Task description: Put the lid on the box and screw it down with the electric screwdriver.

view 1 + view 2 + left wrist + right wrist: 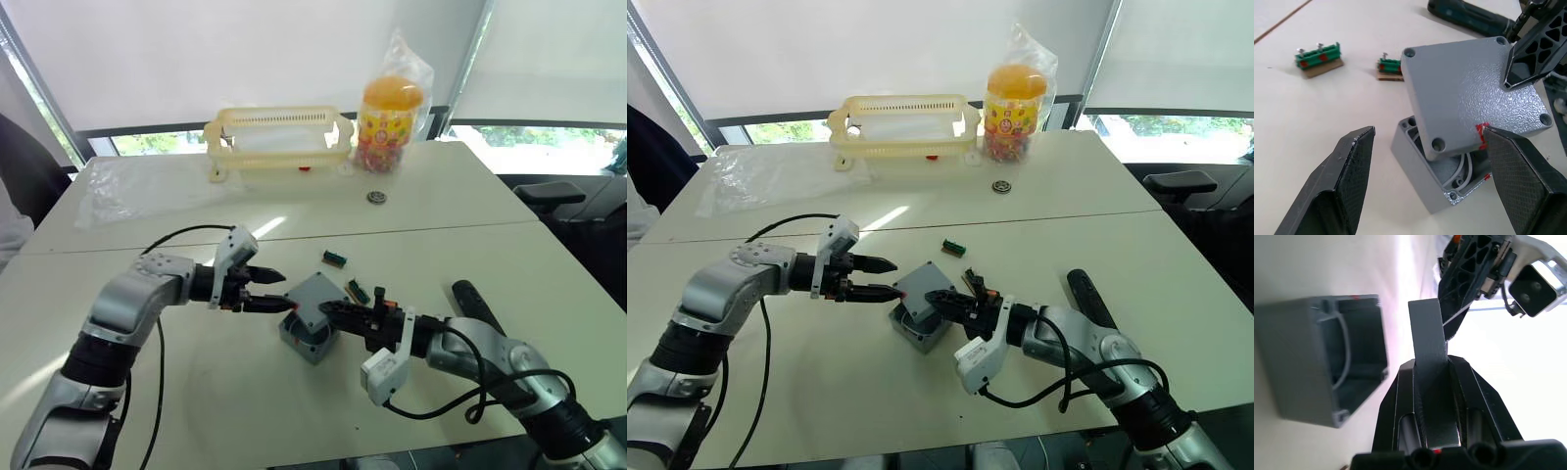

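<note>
The grey lid (315, 297) hangs tilted just over the open grey box (308, 345) at the table's middle. It covers the box only partly, so the box's hollow (1459, 169) shows underneath. My right gripper (1431, 363) is shut on the lid's edge, reaching in from the right. My left gripper (277, 291) is open at the lid's left side, with one fingertip (1493, 139) against a red mark on the lid's rim. The dark electric screwdriver (476, 301) lies on the table behind my right arm.
Two small green pieces (334, 258) (358, 291) lie just beyond the box. At the far side stand a yellow slotted basket (279, 137) and a jar in a plastic bag (390, 122). A small round part (376, 197) and a clear plastic sheet (137, 191) also lie there.
</note>
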### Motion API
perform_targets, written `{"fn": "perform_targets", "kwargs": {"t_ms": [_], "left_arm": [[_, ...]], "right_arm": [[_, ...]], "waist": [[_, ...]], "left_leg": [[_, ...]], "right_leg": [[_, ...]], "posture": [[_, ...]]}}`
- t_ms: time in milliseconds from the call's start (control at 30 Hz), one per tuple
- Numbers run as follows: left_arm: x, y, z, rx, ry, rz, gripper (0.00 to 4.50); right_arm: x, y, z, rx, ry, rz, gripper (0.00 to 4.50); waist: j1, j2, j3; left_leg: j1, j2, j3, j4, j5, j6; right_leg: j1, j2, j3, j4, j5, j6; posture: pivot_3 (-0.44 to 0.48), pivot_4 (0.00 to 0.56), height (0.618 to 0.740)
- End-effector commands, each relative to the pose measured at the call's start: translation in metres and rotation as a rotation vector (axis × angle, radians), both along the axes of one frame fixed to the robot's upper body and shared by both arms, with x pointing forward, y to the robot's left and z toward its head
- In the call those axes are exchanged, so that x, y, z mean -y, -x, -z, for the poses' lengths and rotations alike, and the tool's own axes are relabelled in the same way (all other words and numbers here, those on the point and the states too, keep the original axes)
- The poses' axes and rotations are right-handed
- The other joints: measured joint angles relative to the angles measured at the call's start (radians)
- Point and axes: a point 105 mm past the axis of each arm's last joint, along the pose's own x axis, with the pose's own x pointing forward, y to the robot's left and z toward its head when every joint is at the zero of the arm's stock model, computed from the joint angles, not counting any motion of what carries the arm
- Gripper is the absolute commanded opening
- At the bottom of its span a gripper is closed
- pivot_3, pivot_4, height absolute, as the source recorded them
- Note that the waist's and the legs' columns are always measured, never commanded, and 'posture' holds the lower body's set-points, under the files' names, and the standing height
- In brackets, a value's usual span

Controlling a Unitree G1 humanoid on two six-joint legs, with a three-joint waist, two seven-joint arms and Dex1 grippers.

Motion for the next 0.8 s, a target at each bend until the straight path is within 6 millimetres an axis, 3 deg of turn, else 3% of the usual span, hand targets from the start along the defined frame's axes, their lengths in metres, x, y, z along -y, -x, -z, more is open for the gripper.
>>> {"fn": "perform_targets", "kwargs": {"t_ms": [33,233,433,800], "left_arm": [[-0.01,-0.002,-0.013,0.038,0.0,-0.009,3.58],[-0.019,-0.003,-0.027,0.075,-0.032,0.005,3.58],[-0.02,-0.003,-0.023,0.093,-0.067,0.022,3.58],[-0.003,0.006,-0.017,0.118,-0.076,0.101,3.58]], "right_arm": [[0.001,0.003,-0.008,0.002,-0.033,-0.059,0.26],[0.004,0.0,-0.002,-0.04,0.01,-0.134,0.26],[0.002,-0.002,0.005,-0.065,0.047,-0.208,0.26],[0.004,-0.009,0.012,-0.088,0.064,-0.239,0.26]], "waist": [[0.0,0.0,0.001],[-0.001,-0.002,0.01],[-0.003,-0.002,0.012],[0.0,-0.001,0.012]], "left_leg": [[0.0,0.0,0.0,0.0,0.0,0.0],[0.0,0.0,0.001,0.0,0.0,0.0],[0.0,0.0,0.001,0.0,0.0,0.0],[-0.001,0.0,0.002,0.0,0.0,0.0]], "right_leg": [[0.0,0.0,0.0,0.0,0.0,0.0],[0.0,0.0,0.001,0.0,0.0,0.0],[-0.001,0.0,0.001,0.0,0.0,0.0],[-0.003,0.0,0.002,0.001,0.0,0.0]], "posture": [[0.0,0.15,0.74],[0.0,0.15,0.74],[0.0,0.15,0.74],[0.0,0.15,0.74]]}}
